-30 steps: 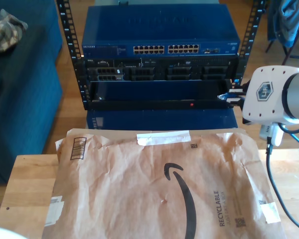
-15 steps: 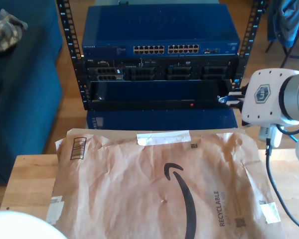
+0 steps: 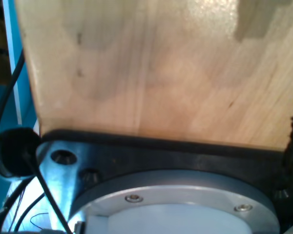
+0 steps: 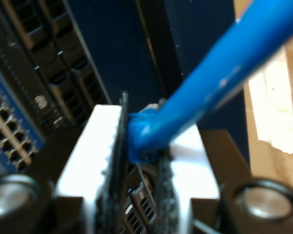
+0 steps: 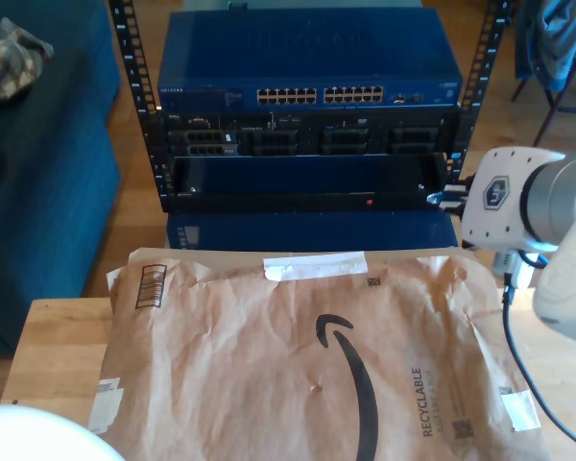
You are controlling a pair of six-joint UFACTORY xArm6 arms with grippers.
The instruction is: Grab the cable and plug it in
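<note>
Your second gripper (image 4: pixel 139 161) is clenched on the cable (image 4: pixel 205 83): the second wrist view shows the blue cable end pinched between the two ribbed pads (image 4: pixel 115 165), with the cord running up and away from the jaws. Behind them, out of focus, sit the dark server bays (image 4: pixel 63 87) and a row of switch ports (image 4: pixel 5 126).

In the exterior view, your second gripper (image 5: pixel 444 196) sits at that view's right, its tip just at the right end of the rack's open black slot (image 5: pixel 298 181). The arm's white housing (image 5: pixel 504 197) trails behind it. The cable itself is too small to make out there.

Your first gripper is open. The first wrist view shows a pale wooden surface (image 3: pixel 156 68), a black mount and a silver flange (image 3: pixel 180 200).

Further out, the blue switch (image 5: pixel 307 62) tops the rack. A brown paper mailer (image 5: pixel 307 355) lies flat on the wooden table (image 5: pixel 53 346), well in front of the rack.
</note>
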